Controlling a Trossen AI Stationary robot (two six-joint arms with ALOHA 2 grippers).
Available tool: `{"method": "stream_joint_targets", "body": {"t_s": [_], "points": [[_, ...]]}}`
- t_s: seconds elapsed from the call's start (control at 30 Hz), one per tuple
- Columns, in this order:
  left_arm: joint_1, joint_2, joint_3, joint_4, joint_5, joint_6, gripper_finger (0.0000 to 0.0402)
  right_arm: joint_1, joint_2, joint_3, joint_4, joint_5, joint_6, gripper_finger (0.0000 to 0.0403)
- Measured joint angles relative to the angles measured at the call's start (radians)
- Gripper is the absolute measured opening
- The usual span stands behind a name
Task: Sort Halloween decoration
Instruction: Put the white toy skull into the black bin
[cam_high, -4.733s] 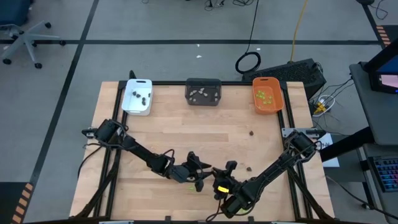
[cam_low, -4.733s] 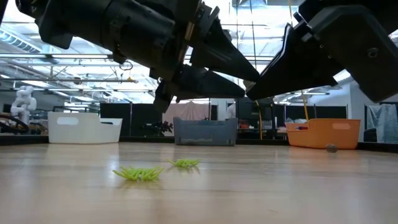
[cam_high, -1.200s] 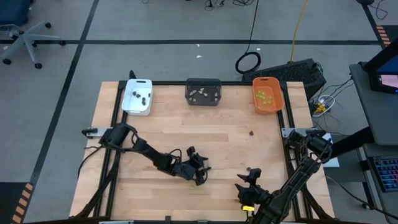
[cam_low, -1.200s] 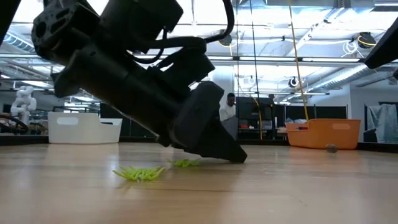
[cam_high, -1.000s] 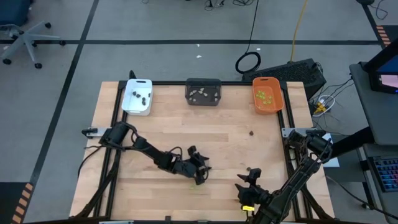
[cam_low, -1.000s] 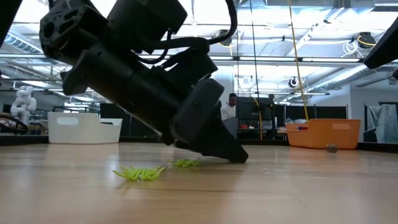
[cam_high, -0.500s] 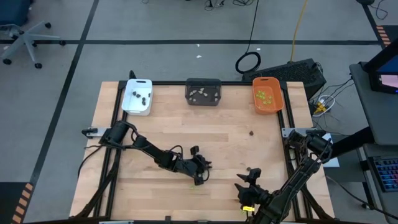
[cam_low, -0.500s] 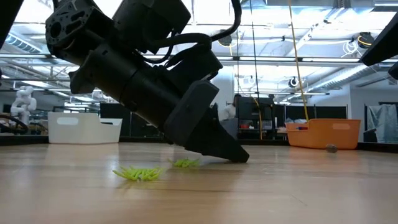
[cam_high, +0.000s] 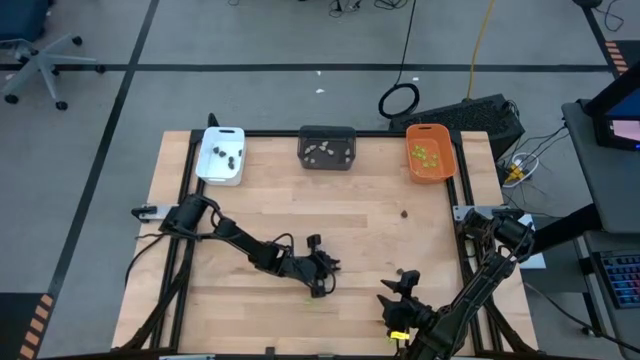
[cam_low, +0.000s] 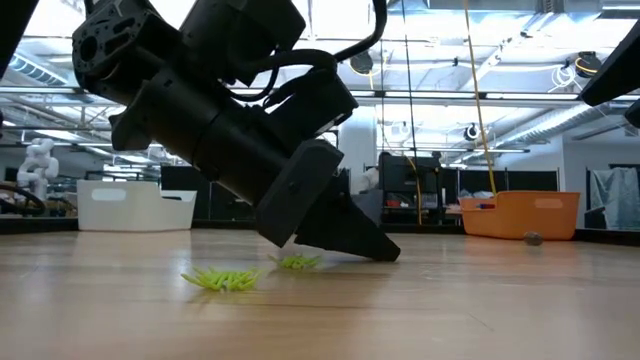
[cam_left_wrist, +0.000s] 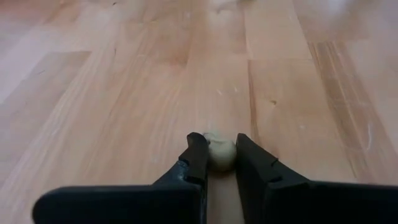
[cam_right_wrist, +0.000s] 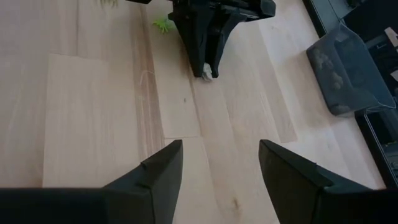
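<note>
Halloween decoration, small pieces in three colours. One pale beige-grey piece (cam_left_wrist: 220, 152), rounded and lumpy, sits on the wooden counter (cam_high: 350, 210) near its middle front, pinched between the two dark fingers of the left pincer (cam_left_wrist: 219, 158), which is closed down tight on it. Two lime green pieces (cam_low: 225, 278), spiky and leggy, lie flat on the counter just beside that pincer; one of them shows in the right wrist view next to the left pincer's tip. Two dark brown-black pieces lie loose toward the right side, one (cam_high: 404, 212) mid-counter and one (cam_high: 398, 271) nearer the front. Sorted pieces: dark ones in the white tray (cam_high: 220, 168), pale ones in the dark grey tray (cam_high: 328, 158), green ones in the orange tray (cam_high: 430, 172), all along the far edge. The right pincer (cam_right_wrist: 217, 171) stands at the front right of the counter, fingers spread wide, holding nothing. Both wrist views show the held piece plainly; the low view hides it behind the arm's bulk but shows the green pieces clearly. No legible writing or labels seen.
</note>
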Motion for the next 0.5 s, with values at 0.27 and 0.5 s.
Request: {"method": "stream_joint_targets", "body": {"t_s": [0.27,0.5], "points": [[-0.01,-0.123,-0.002,-0.13,-0.023,0.128,0.0045,0.0,0.0,0.001,0.004,0.002,-0.009,0.0199],[-0.028,-0.215,-0.003,-0.24,-0.103,0.322,0.0045,0.0,0.0,0.001,0.008,0.023,-0.016,0.0199]]}}
